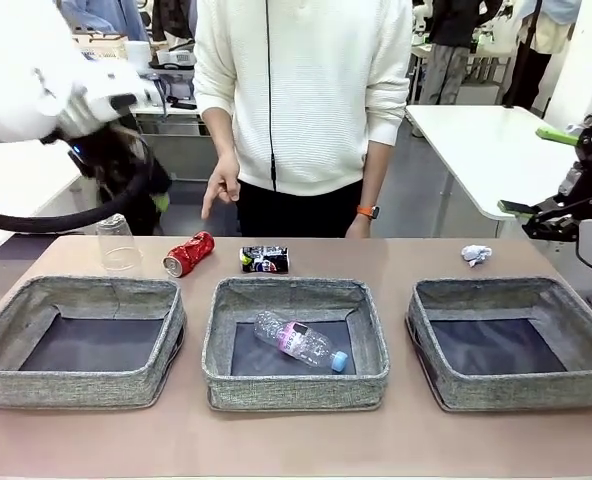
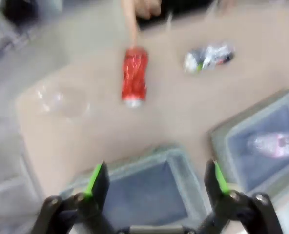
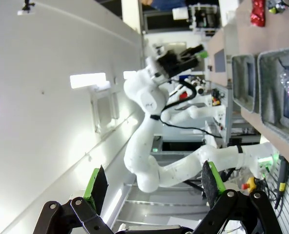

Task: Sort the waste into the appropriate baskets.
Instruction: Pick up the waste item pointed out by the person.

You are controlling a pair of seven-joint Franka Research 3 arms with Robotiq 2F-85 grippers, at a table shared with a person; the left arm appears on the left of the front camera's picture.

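Note:
Along the table's far side lie a clear plastic cup (image 1: 118,243), a crushed red can (image 1: 188,253), a crushed dark can (image 1: 264,260) and a white paper ball (image 1: 476,255). A clear bottle (image 1: 301,342) rests in the middle basket (image 1: 296,385); the left basket (image 1: 76,385) and right basket (image 1: 516,390) hold nothing. My left gripper (image 1: 146,195) hangs open above the table's far left corner. Its blurred wrist view has the left gripper (image 2: 156,178) open over the left basket (image 2: 181,165), with the red can (image 2: 134,75), dark can (image 2: 208,57) and cup (image 2: 61,100) beyond. My right gripper (image 1: 536,170) (image 3: 154,187) is open, high beyond the right edge.
A person in a white sweater stands at the far side, one hand (image 1: 219,190) pointing down toward the red can; the finger (image 2: 133,29) appears in the left wrist view. Another white table (image 1: 476,140) stands behind on the right.

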